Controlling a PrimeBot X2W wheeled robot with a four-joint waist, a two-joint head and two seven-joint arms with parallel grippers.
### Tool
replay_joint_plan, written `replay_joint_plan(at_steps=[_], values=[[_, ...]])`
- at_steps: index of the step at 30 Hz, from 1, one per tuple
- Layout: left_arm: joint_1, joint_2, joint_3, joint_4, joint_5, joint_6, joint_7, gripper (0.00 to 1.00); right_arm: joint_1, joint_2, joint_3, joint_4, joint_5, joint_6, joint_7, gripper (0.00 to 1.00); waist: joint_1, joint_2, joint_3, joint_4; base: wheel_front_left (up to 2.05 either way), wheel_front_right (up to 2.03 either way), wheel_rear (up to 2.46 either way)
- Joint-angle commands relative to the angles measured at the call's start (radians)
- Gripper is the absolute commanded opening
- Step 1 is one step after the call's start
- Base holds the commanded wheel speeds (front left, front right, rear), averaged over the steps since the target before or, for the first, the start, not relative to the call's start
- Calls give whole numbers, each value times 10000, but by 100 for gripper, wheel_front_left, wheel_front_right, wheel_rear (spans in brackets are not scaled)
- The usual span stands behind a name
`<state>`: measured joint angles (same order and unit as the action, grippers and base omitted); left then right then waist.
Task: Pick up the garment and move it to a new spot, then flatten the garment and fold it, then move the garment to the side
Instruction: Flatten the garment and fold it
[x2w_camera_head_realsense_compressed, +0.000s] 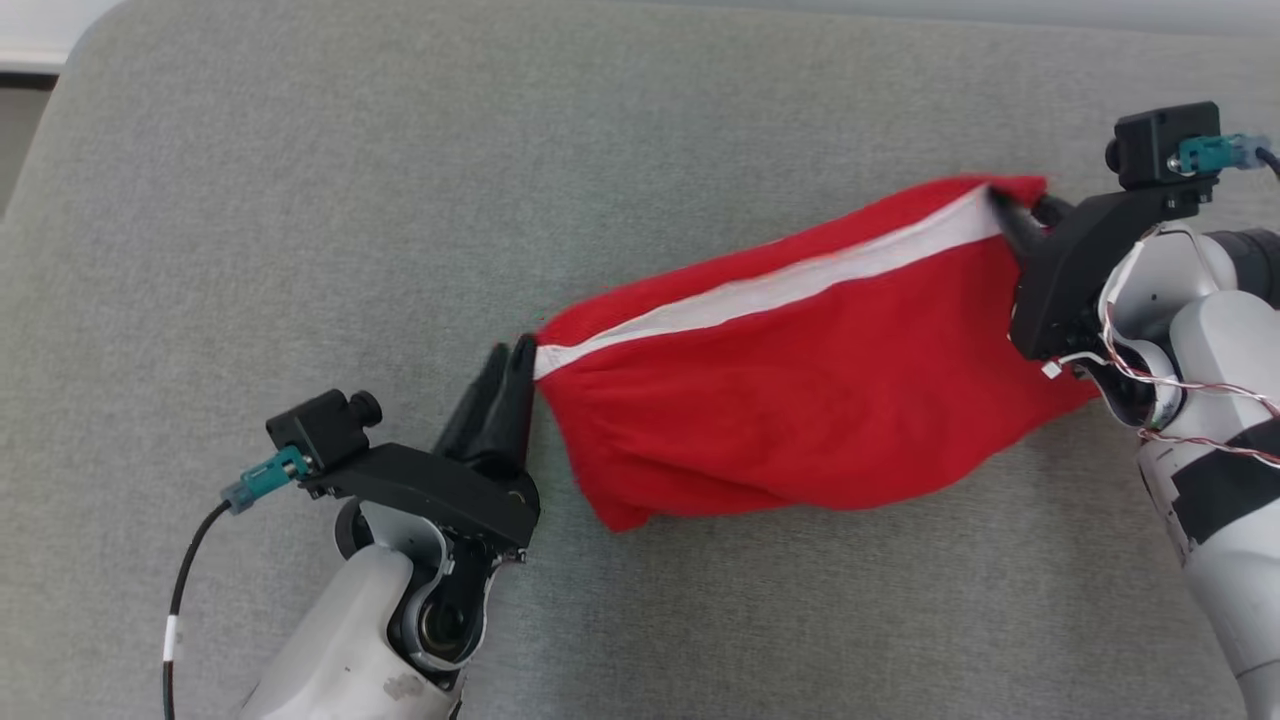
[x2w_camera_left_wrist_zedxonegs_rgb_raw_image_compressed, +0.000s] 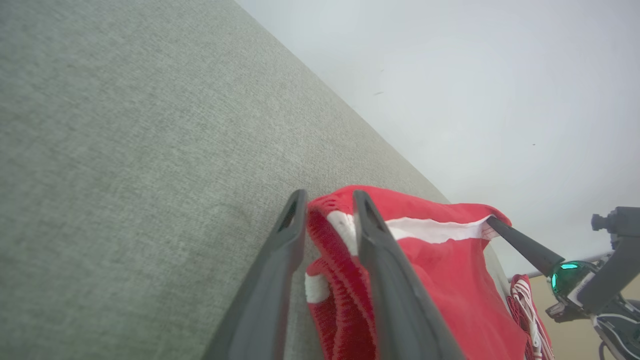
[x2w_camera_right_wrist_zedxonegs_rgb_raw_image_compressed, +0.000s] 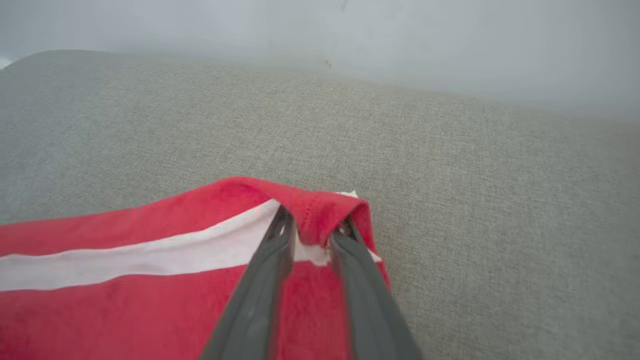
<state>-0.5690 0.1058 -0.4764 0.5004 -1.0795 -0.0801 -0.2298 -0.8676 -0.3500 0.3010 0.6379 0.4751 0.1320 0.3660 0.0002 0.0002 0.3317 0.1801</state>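
A red garment (x2w_camera_head_realsense_compressed: 800, 400) with a white band lies stretched across a grey cushion (x2w_camera_head_realsense_compressed: 300, 200), its upper edge blurred. My left gripper (x2w_camera_head_realsense_compressed: 512, 360) is at its left end. In the left wrist view the left gripper (x2w_camera_left_wrist_zedxonegs_rgb_raw_image_compressed: 327, 200) has its fingers apart, with the garment (x2w_camera_left_wrist_zedxonegs_rgb_raw_image_compressed: 450, 280) edge lying loose between them. My right gripper (x2w_camera_head_realsense_compressed: 1005, 212) is at the garment's right corner. In the right wrist view the right gripper (x2w_camera_right_wrist_zedxonegs_rgb_raw_image_compressed: 312, 225) also has its fingers parted, and a fold of the garment (x2w_camera_right_wrist_zedxonegs_rgb_raw_image_compressed: 125, 310) drapes over the tips.
The grey cushion (x2w_camera_right_wrist_zedxonegs_rgb_raw_image_compressed: 500, 175) spreads wide on all sides of the garment. Its far edge meets a pale wall (x2w_camera_left_wrist_zedxonegs_rgb_raw_image_compressed: 475, 75). A strip of floor (x2w_camera_head_realsense_compressed: 20, 120) shows past the cushion's rounded left corner.
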Motion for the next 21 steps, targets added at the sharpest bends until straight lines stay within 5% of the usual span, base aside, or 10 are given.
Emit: replay_joint_plan(at_steps=[1, 9, 21], values=[[-130, -29, 31, 84, 177, -66, -105, 100, -127, 44, 83, 124, 85, -24, -140, 100, -2, -2, 114, 140, 0, 0, 0], [100, 135, 267, 142, 987, -135, -332, 100, -92, -78, 495, 441, 710, -24, -487, 100, -2, -2, -318, 73, 0, 0, 0], [2598, 264, 2439, -2354, 5192, 585, -346, 100, 1015, -466, 301, 857, 1740, -24, -802, 100, -2, -2, -1105, 35, 0, 0, 0]])
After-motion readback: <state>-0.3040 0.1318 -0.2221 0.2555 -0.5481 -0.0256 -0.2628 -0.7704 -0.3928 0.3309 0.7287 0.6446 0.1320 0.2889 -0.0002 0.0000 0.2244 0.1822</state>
